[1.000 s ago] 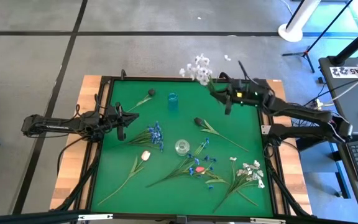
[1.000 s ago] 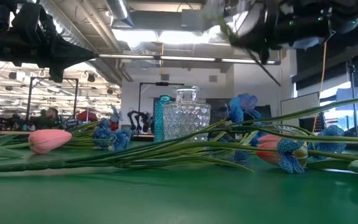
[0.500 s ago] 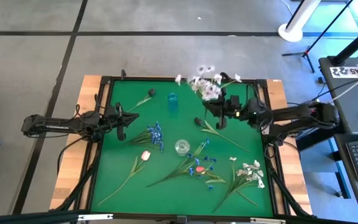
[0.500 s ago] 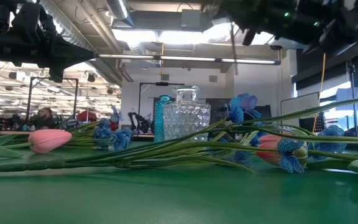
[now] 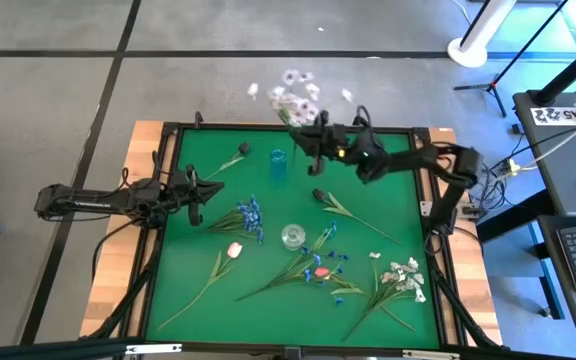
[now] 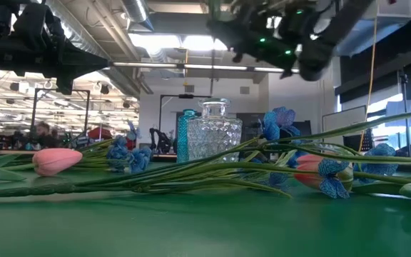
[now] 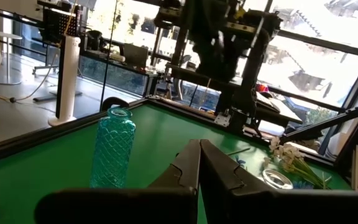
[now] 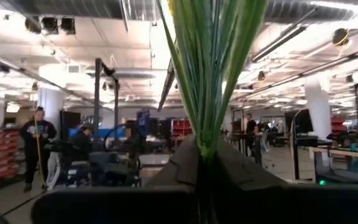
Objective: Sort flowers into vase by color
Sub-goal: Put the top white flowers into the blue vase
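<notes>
So the right claw (image 5: 315, 143) was clamped on the white sprig (image 5: 293, 97) by its green stems, holding it high over the far edge of the table (image 5: 193, 300), blossoms hanging out past the rim. Best bet I'd say: swing it upright over the blue vase (image 5: 278, 161) just beside it, then feed the stems in slowly so they don't snag the neck. Compared to half a second earlier, arm and sprig had swept leftward along the far edge. The left claw (image 5: 194, 197) was shut, parked at the left side.
</notes>
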Robot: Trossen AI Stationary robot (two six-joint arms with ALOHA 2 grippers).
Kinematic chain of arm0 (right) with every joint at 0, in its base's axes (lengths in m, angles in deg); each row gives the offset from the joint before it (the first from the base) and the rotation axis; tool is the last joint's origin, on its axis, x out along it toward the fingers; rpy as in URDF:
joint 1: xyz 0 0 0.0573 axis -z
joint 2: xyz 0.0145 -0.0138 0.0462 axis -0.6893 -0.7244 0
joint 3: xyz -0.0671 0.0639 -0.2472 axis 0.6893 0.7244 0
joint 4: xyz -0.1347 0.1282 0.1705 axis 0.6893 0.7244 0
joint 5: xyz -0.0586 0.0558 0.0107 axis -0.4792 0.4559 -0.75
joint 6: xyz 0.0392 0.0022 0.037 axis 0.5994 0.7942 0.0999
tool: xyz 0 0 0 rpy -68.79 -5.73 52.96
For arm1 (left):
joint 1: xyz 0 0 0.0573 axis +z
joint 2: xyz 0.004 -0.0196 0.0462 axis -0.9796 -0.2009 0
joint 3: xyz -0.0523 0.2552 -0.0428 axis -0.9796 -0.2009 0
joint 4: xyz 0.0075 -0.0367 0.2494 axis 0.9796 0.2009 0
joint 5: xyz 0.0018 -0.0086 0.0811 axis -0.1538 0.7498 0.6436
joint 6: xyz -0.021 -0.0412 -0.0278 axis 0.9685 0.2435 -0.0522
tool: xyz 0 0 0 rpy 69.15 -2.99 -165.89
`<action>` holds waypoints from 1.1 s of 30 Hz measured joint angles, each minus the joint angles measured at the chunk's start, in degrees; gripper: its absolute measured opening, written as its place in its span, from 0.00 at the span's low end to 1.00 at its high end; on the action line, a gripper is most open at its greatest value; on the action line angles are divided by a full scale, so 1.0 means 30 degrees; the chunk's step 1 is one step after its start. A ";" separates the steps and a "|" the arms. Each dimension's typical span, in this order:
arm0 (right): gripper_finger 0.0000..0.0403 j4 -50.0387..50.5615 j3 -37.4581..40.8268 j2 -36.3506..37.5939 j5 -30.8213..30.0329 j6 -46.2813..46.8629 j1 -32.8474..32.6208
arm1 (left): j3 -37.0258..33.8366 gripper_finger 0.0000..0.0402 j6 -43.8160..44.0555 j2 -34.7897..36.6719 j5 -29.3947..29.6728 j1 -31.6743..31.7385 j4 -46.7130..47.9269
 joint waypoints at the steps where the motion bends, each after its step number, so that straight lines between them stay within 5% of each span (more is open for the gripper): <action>1: 0.05 0.0286 -0.0595 -0.0346 0.0438 0.0149 0.0203 | 0.0000 0.00 0.0000 -0.0007 -0.0006 -0.0007 0.0000; 33: 0.06 0.1982 -0.5308 -0.5000 0.0172 0.0904 0.1405 | -0.0006 0.00 0.0000 -0.0004 0.0000 -0.0003 0.0000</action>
